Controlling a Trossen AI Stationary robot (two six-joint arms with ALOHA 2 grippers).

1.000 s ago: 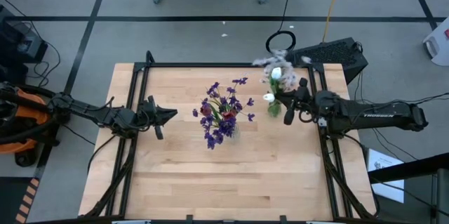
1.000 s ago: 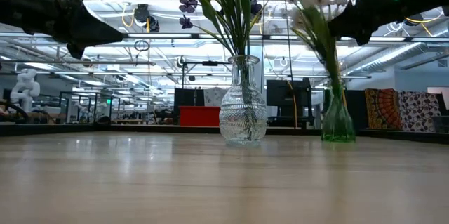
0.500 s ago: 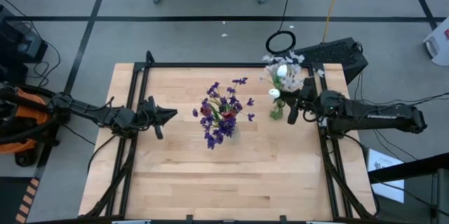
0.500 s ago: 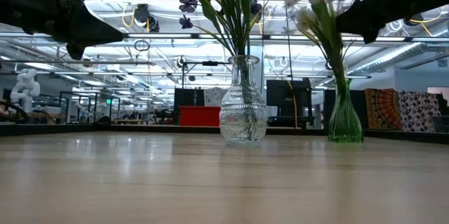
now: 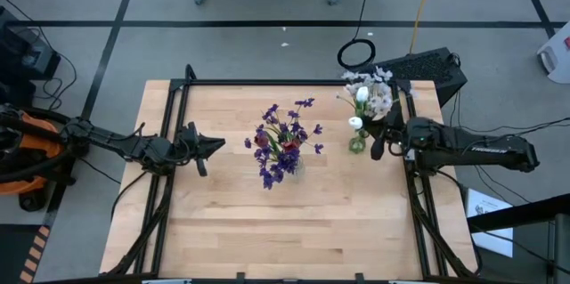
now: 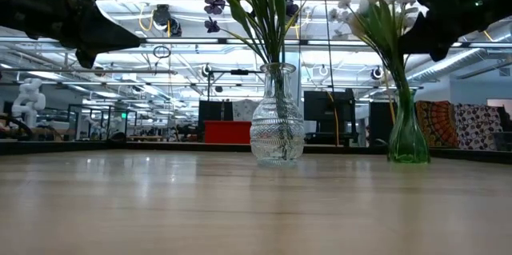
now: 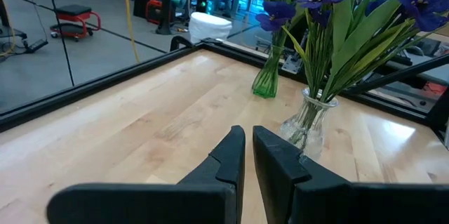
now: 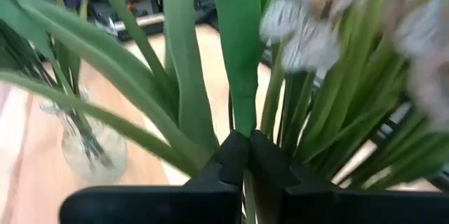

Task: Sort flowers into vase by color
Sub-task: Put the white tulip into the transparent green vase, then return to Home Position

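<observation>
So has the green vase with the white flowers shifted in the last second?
Yes. In the low view the green vase has slid away from the clear vase, toward the right arm's side of the table, with the right gripper shut on its stems.

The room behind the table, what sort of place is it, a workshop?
Probably a robotics lab or workshop. A framed wooden table stands on a grey taped floor, cables hang from an open ceiling, and a white robot figure stands far back.
</observation>
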